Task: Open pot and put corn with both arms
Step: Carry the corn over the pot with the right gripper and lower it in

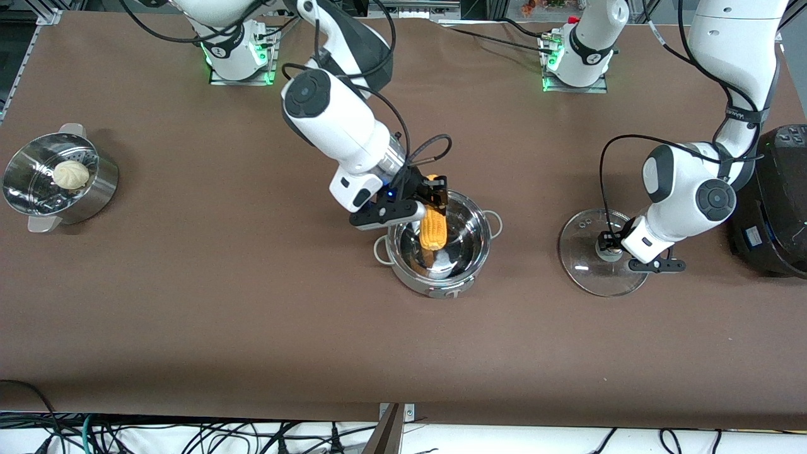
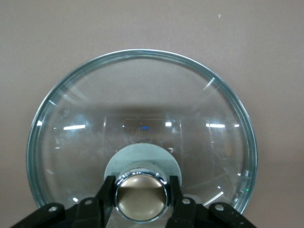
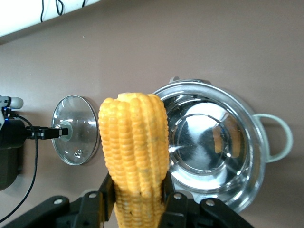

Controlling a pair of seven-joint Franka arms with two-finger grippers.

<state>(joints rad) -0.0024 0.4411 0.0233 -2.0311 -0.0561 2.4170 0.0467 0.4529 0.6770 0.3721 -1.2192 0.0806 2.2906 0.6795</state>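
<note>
Pot (image 1: 441,252) sits uncovered mid-table on brown tabletop (image 1: 252,315), inside empty and shiny, loop handles at both sides; also seen in right wrist view (image 3: 213,142). Right gripper (image 1: 423,197) is over the pot's rim, on the side toward the robots' bases, clamped on the corn (image 1: 434,224): fingers pinch one end of the cob and the rest hangs in the air above the pot, not yet in its opening. Right wrist view confirms grip, corn (image 3: 134,156) held betw. both fingers (image 3: 105,197), kernels intact. Glass lid (image 1: 603,252) lies flat on the table beside the pot toward left arm's end, apart from the pot, knob up. Left gripper (image 1: 606,243) is down at lid ctr, fingers closed around the knob (image 2: 141,197); left wrist view shows each finger (image 2: 105,199) touching knob's sides, lid (image 2: 142,118) flat on the tabletop. Steamer basket (image 1: 57,180) w/ white bun (image 1: 70,174) inside stands at right arm's end, well apart from the pot. Black rice cooker (image 1: 778,202) at left arm's end, just beside left arm's elbow.
</note>
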